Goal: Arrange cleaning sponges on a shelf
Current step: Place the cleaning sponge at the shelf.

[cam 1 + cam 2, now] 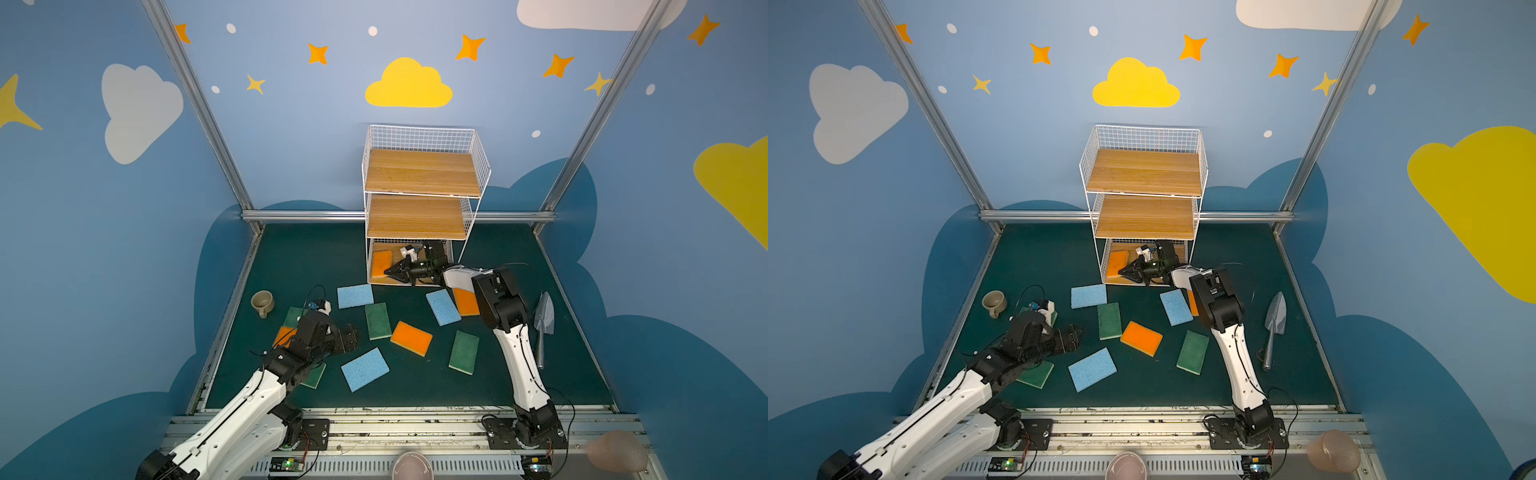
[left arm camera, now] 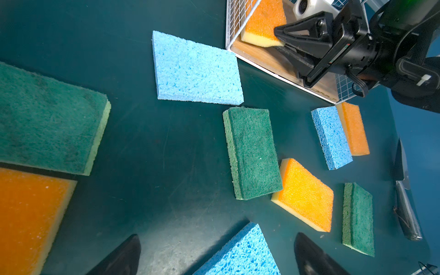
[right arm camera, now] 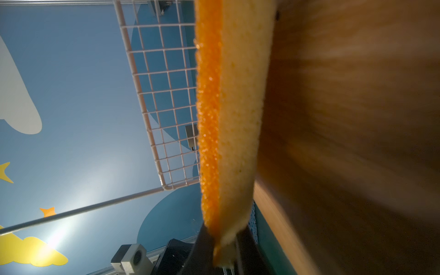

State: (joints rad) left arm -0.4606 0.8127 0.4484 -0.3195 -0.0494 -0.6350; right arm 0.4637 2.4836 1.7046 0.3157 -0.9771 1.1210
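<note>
Sponge placement, lowest tier.

Left: my left gripper [image 1: 353,336] hovers over the table mat [image 1: 291,257] with its fingers spread wide and nothing between them. A blue sponge [image 1: 365,370] lies flat just below and ahead of its tips, the nearest candidate (green and orange ones lie partly beneath that arm).

Centre: more loose sponges lie flat on the mat between my two grippers.

Right: my right gripper [image 1: 390,272] reaches into the bottom tier of the shelf [image 1: 424,170] through the open front. Its fingers are pinched on the near end of an orange sponge [image 1: 381,262]. The sponge extends beyond the fingertips toward the wire side wall, orange face up; I cannot tell whether it rests fully on the plank. The two upper tiers are bare.

Handling, as I judge it: the sponges look light, soft and compressible, with rough faces unlikely to slip, and nothing about them is fragile. A pinch across the thickness at a short edge seems enough (the foam narrows between the fingers), though the free end may sag.
</note>
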